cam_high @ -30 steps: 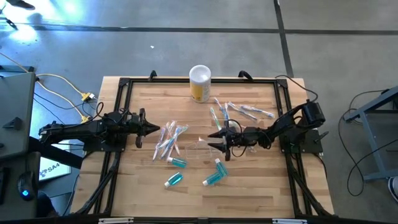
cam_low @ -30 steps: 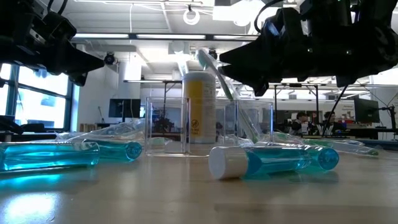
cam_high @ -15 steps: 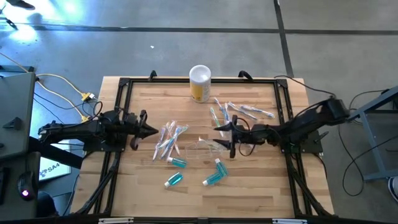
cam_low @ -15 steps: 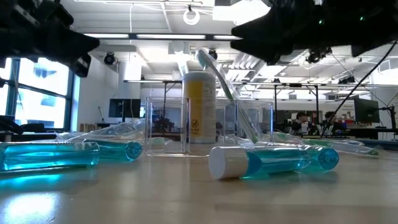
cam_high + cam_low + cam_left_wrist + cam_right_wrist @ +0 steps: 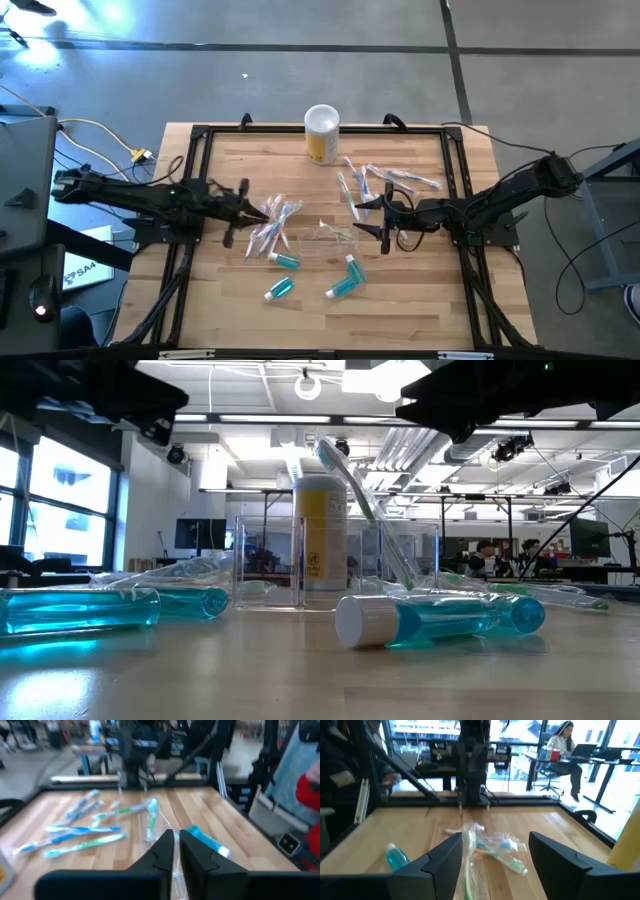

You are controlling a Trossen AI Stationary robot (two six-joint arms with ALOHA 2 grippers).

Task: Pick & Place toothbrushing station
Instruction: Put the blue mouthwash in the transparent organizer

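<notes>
Wooden slats of the table [image 5: 420,280] carry teal toothpaste tubes [image 5: 345,281] near the front and bagged toothbrushes [image 5: 272,222] at mid-table. Left gripper [image 5: 262,210] hangs at the bagged toothbrushes, fingers nearly pressed together on nothing visible. Right gripper [image 5: 366,216] hovers spread and empty beside the loose toothbrushes [image 5: 385,180], in front of a yellow canister [image 5: 321,134].

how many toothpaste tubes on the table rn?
4, all in the near middle: one just below the left toothbrush pile, one nearer the front edge, two to the right of those. The piles or clear bag could hide more.
</notes>
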